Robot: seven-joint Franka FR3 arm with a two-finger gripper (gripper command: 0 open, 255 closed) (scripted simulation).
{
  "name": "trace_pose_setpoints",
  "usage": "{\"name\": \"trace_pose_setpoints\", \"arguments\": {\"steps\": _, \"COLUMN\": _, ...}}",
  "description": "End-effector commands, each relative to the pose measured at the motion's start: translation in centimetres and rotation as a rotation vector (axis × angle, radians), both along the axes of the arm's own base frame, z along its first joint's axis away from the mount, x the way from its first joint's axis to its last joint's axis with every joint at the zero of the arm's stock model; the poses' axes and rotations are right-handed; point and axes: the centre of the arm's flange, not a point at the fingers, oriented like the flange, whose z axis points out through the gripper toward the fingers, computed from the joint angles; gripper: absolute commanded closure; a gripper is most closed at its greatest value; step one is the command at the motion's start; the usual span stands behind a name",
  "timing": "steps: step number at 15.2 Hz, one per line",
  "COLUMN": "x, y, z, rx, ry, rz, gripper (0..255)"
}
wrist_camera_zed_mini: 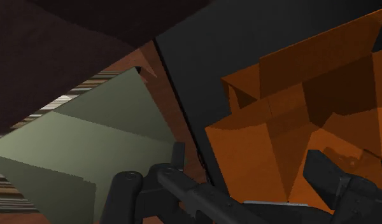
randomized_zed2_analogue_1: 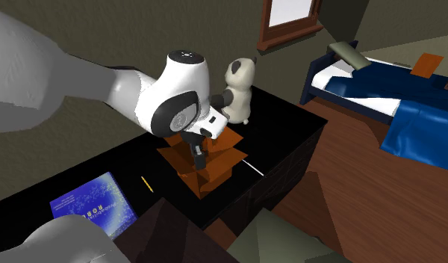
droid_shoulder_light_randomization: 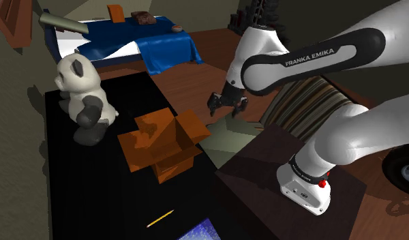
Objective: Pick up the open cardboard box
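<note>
Orange-brown open cardboard box [droid_shoulder_light_randomization: 165, 140] sits flaps-up by the edge of the black table [droid_shoulder_light_randomization: 94, 198], with a white-and-grey panda plush [droid_shoulder_light_randomization: 84, 99] at its 10 o'clock in the shoulder view. All-black two-finger gripper [droid_shoulder_light_randomization: 228, 103] hangs at the box's 2 o'clock, off the table edge above an olive-green slab [droid_shoulder_light_randomization: 230, 136], fingers spread wide with nothing in them. My read: it's open to straddle one box wall, and the splayed flaps could foul a finger
</note>
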Motion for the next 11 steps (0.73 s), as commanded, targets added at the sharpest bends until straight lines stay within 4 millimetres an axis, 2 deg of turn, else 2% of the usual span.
{"name": "trace_pose_setpoints", "arguments": {"steps": 1, "x": 0.3, "y": 1.2, "z": -2.4, "rx": 0.005, "ry": -0.001, "rz": -0.055, "gripper": 0}}
{"name": "trace_pose_setpoints", "arguments": {"steps": 11, "x": 4.1, "y": 6.9, "z": -13.6, "rx": 0.023, "ry": 0.011, "rz": -0.307, "gripper": 0}}
